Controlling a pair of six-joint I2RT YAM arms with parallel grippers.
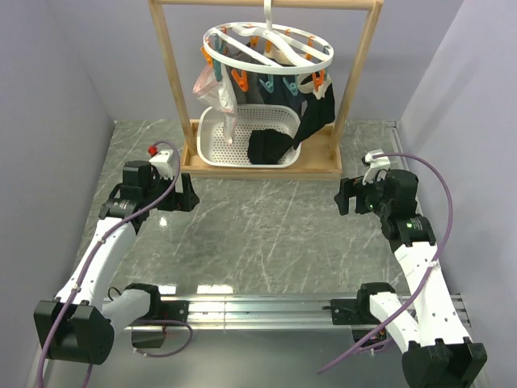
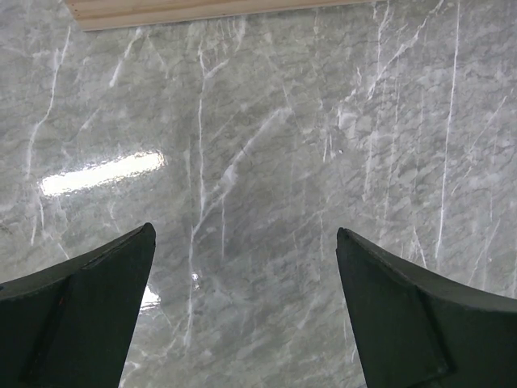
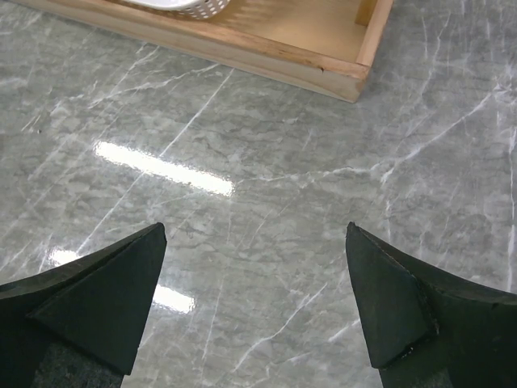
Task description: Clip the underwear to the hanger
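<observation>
The black underwear (image 1: 269, 146) lies bunched in the right half of the white perforated basket (image 1: 212, 142). Above it the round white hanger (image 1: 266, 44) hangs by its hook from the top bar of the wooden rack, with orange and teal clips dangling. More black cloth (image 1: 321, 105) hangs from clips on its right side, and a pale pink-white garment (image 1: 215, 87) hangs on its left. My left gripper (image 1: 187, 195) (image 2: 244, 229) is open over bare marble, left of the rack's base. The right gripper (image 1: 346, 196) (image 3: 255, 226) is open too, off the base's right corner. Nothing sits between either pair of fingers.
The wooden rack (image 1: 173, 81) stands at the back of the table on a flat wooden base (image 1: 323, 166) (image 3: 266, 48) (image 2: 202, 10) that carries the basket (image 3: 186, 6). Grey walls close in on the left and right. Between the two arms lies grey marble tabletop (image 1: 258, 234).
</observation>
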